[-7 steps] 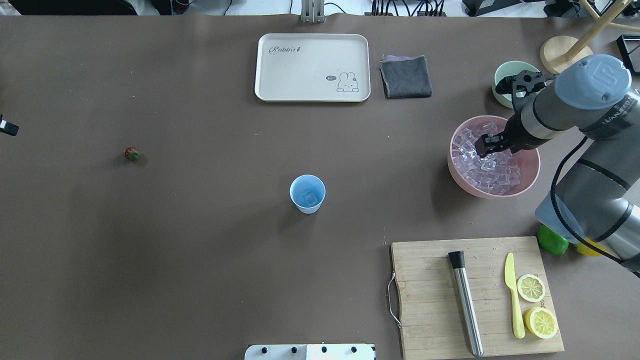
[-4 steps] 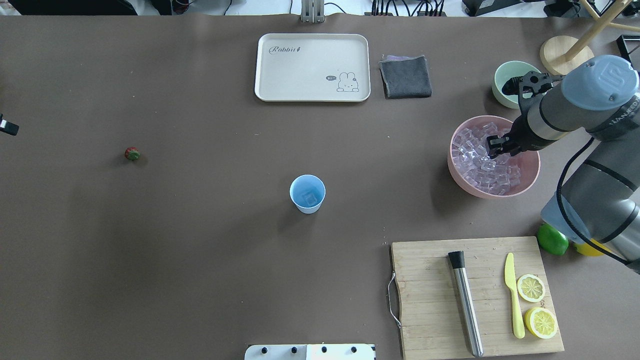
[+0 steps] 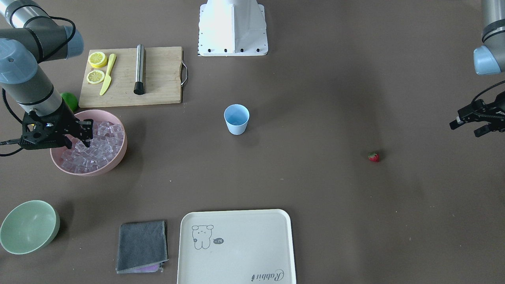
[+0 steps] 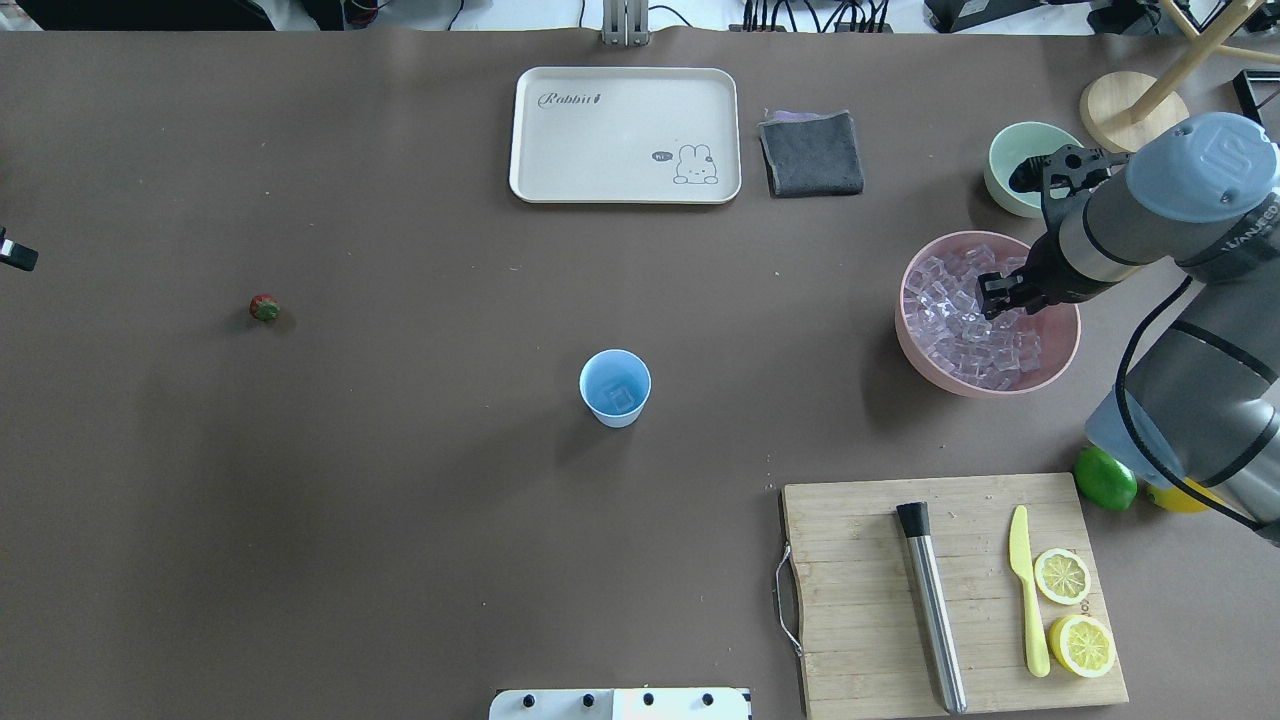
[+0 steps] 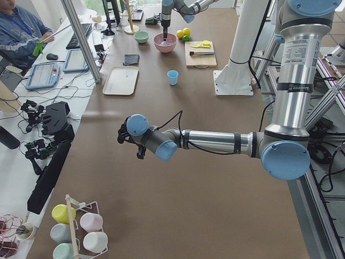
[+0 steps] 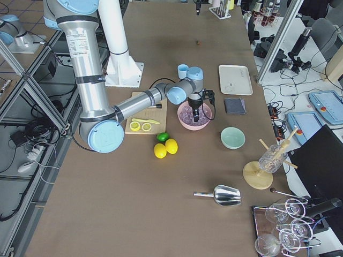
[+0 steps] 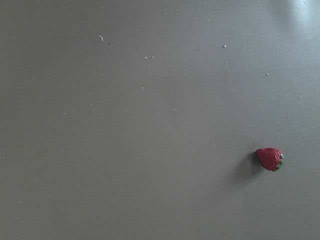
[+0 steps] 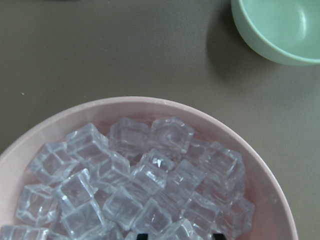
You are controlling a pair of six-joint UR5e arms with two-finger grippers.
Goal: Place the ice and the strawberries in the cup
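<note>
Overhead exterior: bench (image 4: pixel 400 550) wide, task things spread out, so I split work between arms. Pink bowl (image 4: pixel 925 365) on robot's right keeps ice (image 8: pixel 150 180) heaped, hence right end effector (image 4: pixel 1000 298) dips into it, fingers apart astride cubes, nothing clamped yet, I judge. Left end effector (image 3: pixel 465 129) hovers near strawberry (image 7: pixel 270 159), fingers look apart, empty. Cup (image 4: pixel 612 418) upright mid-bench, between both sources; pale cube shape at bottom. Ice: clear, glassy, likely slippery. Strawberry: small, red, green top, alone on bare bench, well apart from cup.
</note>
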